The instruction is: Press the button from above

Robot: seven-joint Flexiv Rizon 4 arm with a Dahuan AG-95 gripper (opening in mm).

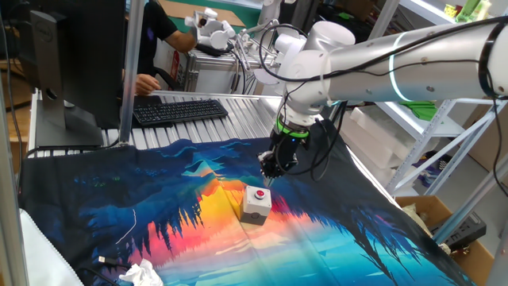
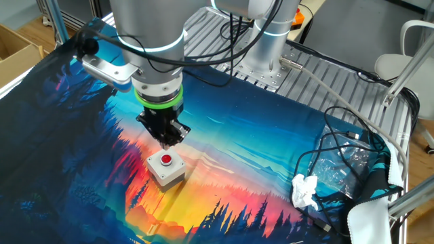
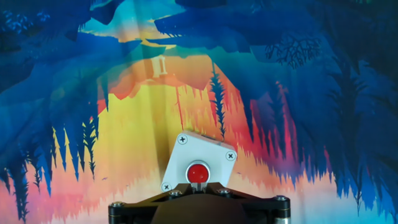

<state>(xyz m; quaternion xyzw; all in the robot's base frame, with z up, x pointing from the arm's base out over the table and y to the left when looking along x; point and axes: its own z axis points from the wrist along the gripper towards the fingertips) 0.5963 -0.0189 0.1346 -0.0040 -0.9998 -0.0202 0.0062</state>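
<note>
The button (image 1: 259,194) is a small red disc on top of a light grey box (image 1: 255,208) that stands on the colourful cloth (image 1: 159,206). It also shows in the other fixed view (image 2: 166,160) and at the bottom of the hand view (image 3: 198,172). My gripper (image 1: 268,171) points down and hangs a little above the button, slightly to its far side, not touching it. In the other fixed view the gripper (image 2: 167,142) is just above the red disc. In the hand view the fingertips (image 3: 197,185) meet in front of the button, so the gripper is shut and empty.
A keyboard (image 1: 178,110) and a monitor (image 1: 48,71) stand at the back left, with a person behind them. Crumpled white paper (image 2: 305,191) and loose cables (image 2: 346,146) lie at one edge of the cloth. A cardboard box (image 1: 432,214) sits beside the table.
</note>
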